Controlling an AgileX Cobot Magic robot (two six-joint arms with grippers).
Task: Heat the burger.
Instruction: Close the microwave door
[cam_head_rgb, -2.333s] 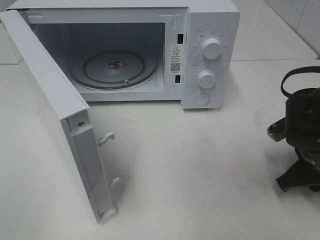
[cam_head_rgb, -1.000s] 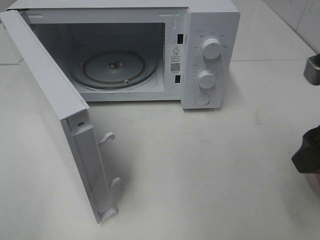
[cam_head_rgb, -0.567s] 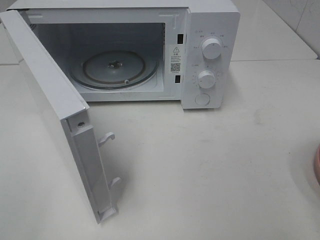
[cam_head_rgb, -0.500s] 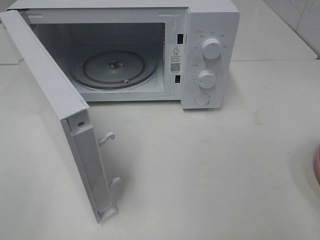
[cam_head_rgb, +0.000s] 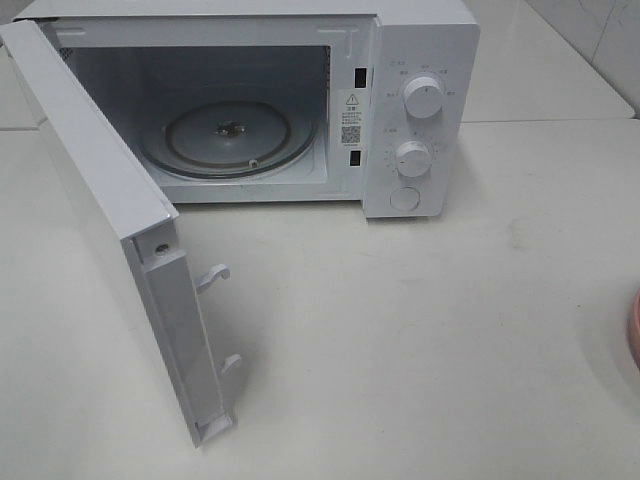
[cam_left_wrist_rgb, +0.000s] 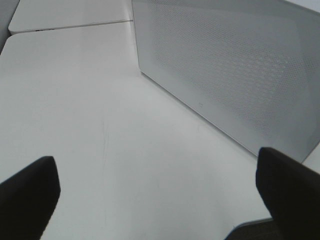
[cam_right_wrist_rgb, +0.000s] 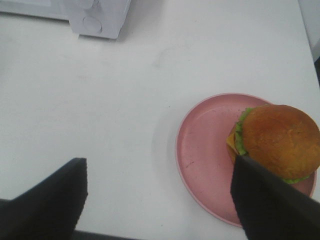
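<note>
Burger (cam_right_wrist_rgb: 280, 141): sits on the far side of the pink plate (cam_right_wrist_rgb: 205, 150), off-centre toward the rim, on the table (cam_head_rgb: 430, 330) well to the right of the microwave (cam_head_rgb: 420, 60). In the high view only a sliver of plate shows at the right edge; the burger itself is out of that frame.
Right gripper (cam_right_wrist_rgb: 160, 200): fingers spread wide, nothing between them; it hangs above the table with one finger (cam_right_wrist_rgb: 265, 200) overlapping the burger's near edge in the wrist view. Contact cannot be told.
Left gripper (cam_left_wrist_rgb: 160, 200): fingers fully apart, empty, above bare table beside the outer face of the door (cam_left_wrist_rgb: 225, 75).
Microwave: door swung wide open; turntable (cam_head_rgb: 228, 135) bare.
Handling, judged: burger looks light, soft and stacked, with a glossy bun likely to slip and layers likely to shear or squash under a side pinch. The plate looks stiff.
Hold, judged: take the plate by its bare rim on the side away from the burger and carry it level.
Risk, judged: tilting could slide the burger off.
</note>
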